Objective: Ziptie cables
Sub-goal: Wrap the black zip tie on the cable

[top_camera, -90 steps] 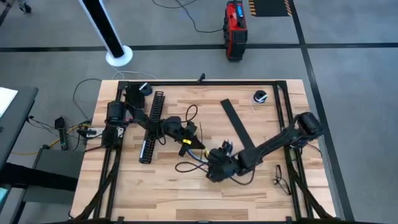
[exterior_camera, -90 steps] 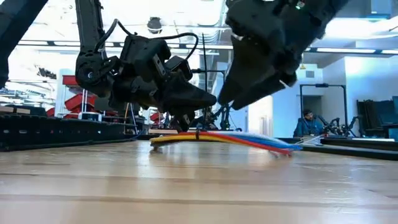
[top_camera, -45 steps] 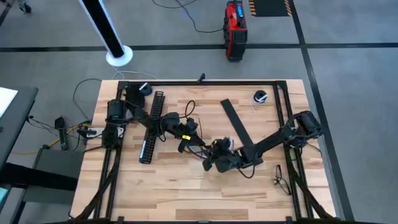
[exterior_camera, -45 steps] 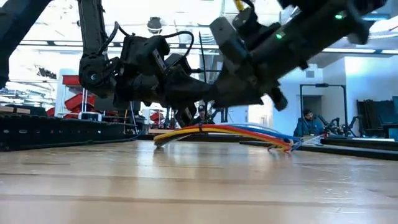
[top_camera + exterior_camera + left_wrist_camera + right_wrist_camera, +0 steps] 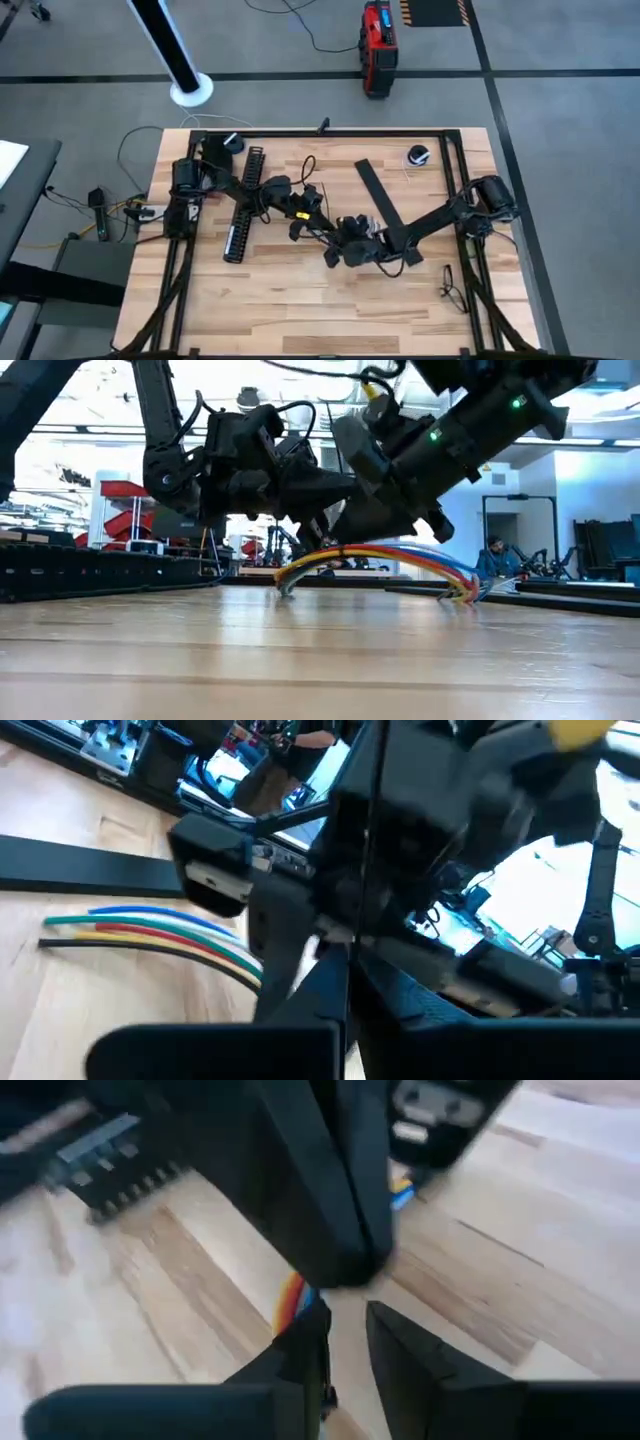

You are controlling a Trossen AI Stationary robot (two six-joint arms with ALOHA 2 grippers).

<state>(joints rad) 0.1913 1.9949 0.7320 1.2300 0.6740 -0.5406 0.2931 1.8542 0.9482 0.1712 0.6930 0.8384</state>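
High view: no legible writing anywhere. Left gripper [image 5: 300, 212] and right gripper [image 5: 335, 245] nose to nose at mid-table, the cables [image 5: 312, 228] between them, beside the slotted black channel [image 5: 243, 203] and flat black strip [image 5: 382, 205].

Low view: cables [image 5: 385, 557] arched off the wooden table [image 5: 320, 660], ends touching it.

Wrist views: left fingers' spacing impossible to tell; right fingers [image 5: 300, 1345] slightly parted, coloured wires just ahead.

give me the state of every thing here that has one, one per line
cables: bundled, middle arched off the table, ends on the wood
left gripper: at the bundle, beside the right one
right gripper: at the bundle
slotted channel: flat on the table
black strip: flat on the table
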